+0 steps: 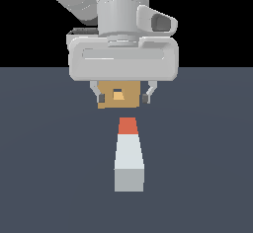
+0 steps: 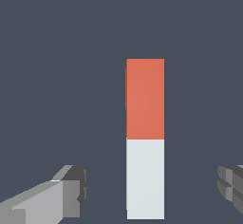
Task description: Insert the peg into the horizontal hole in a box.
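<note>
Exterior view, item one: tool (image 1: pixel 123 98), light grey housing hanging from the arm, its two fingers spread wide and holding nothing; the fingertips (image 1: pixel 101 98) show one at each side edge of the box, which stands farther back. Wrist view confirms the same: tool (image 2: pixel 154 192) with a grey finger at either border of the picture, wide apart, and the peg lying in the gap between them, touched by neither. Item two: peg (image 1: pixel 129 157), long square-sectioned bar lying flat on the tabletop (image 1: pixel 44 153), nearer the exterior camera than the tool, its pale grey end toward the camera and its red-orange end pointing toward the box. In the wrist view the peg (image 2: pixel 145 137) shows red-orange over one half and white over the other. Item three: box (image 1: pixel 117 96), tan-brown block behind the tool, partly hidden by the housing, well apart from the peg's red end. Item four: hole (image 1: pixel 118 95), small square opening, lighter orange inside, in the box's facing side, roughly in line with the peg's length.
</note>
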`<state>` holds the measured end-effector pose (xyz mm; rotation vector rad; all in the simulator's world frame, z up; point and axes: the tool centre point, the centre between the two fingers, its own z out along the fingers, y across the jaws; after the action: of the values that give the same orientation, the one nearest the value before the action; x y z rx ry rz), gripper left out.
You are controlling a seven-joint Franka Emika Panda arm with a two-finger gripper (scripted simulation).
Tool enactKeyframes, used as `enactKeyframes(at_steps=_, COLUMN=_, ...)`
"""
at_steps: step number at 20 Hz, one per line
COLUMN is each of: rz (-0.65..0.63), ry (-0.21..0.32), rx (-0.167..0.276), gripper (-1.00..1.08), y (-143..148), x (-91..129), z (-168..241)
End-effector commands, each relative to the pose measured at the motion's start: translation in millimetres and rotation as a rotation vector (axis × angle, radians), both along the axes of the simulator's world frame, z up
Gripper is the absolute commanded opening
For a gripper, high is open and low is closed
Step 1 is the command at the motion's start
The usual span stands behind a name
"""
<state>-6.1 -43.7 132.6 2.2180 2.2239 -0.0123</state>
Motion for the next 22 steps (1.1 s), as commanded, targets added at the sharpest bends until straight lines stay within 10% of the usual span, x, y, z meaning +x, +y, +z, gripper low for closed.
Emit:
enactKeyframes(at_steps=1, rz=0.000, ry=-0.001, rx=0.001, gripper=1.00, y=-15, x=2, z=-18)
enactKeyframes(at_steps=22, rz=0.001, ry=-0.004, rx=0.006, gripper=1.00, y=-50, x=9, z=-75)
